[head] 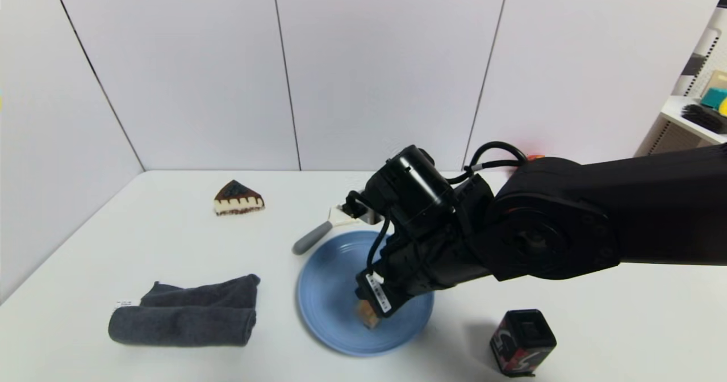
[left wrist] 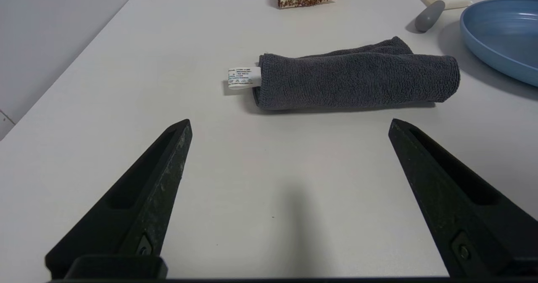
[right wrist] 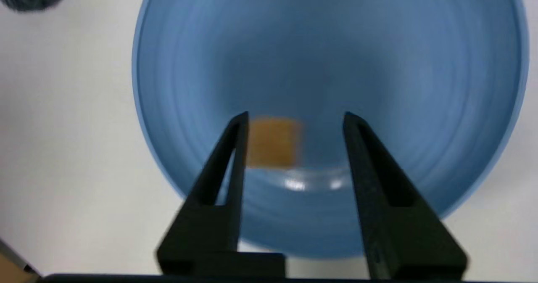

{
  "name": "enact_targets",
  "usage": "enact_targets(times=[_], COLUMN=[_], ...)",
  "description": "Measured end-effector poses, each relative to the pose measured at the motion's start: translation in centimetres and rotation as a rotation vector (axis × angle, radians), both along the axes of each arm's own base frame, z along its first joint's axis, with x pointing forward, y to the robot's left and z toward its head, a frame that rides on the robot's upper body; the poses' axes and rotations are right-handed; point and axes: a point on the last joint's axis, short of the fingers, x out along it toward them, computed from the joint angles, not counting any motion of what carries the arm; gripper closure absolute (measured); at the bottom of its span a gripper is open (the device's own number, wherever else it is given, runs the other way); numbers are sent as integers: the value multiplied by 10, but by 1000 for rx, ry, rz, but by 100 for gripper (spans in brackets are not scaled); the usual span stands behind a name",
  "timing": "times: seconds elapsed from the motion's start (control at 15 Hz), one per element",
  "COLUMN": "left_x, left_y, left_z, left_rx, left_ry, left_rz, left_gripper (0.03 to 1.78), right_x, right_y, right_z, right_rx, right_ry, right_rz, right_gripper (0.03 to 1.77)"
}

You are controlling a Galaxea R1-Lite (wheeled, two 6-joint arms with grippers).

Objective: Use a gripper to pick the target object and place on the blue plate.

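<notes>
Head view: high, looking forward and down over whole table. Left wrist: low, slanting across tabletop. Right wrist: close, facing down into blue plate [right wrist: 328, 215]. Head, left wrist share towel [head: 182, 325].

Before me, a white tabletop [head: 272, 268]. White wall panels [head: 363, 70] behind it, thin dark seams between them; a white side wall [head: 57, 143] at left. On my right, beyond the table, a white shelf [head: 690, 118] bearing small things. Soft shadows.

Your right hand [right wrist: 295, 117] is open, fingers apart and angled down, arm [head: 568, 217] reaching in from the right; your left hand [left wrist: 290, 125] sits idle over the bench, open wide
</notes>
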Motion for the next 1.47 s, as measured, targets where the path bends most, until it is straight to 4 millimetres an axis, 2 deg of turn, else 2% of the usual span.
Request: enact_targets(times=[0.27,0.4,0.53,0.67,0.8,0.93,1.0,1.2,1.33,1.47], left_x=[0,0,0,0,0,0,0,0,0,0], left_y=[0,0,0,0,0,0,0,0,0,0], left_z=[0,0,0,0,0,0,0,0,0,0], left_rx=[0,-1,0,0,0,0,0,0,0,0], left_ry=[0,0,0,0,0,0,0,0,0,0], left_rz=[0,0,0,0,0,0,0,0,0,0], left_gripper=[12,12,12,12,12,12,12,12,12,12], right_x=[1,-7,-23,-36,-51,-68,-77,-129,-165,-199], right_y=[0,-10,-26,-49,-89,-138,-160,-226,-252,-269], right_z=[7,28,60,94,126,133,129,88,48,-2], right_rx=[16,55,123,197,260,274,260,174,124,84], right_ry=[-41,-83,-147,-241,-340,-391,-406,-451,-486,-548], right_rz=[-13,-15,-10,-2,-12,-60,-94,-244,-368,-509], right_gripper=[60,48,39,33,27,23,21,17,15,14])
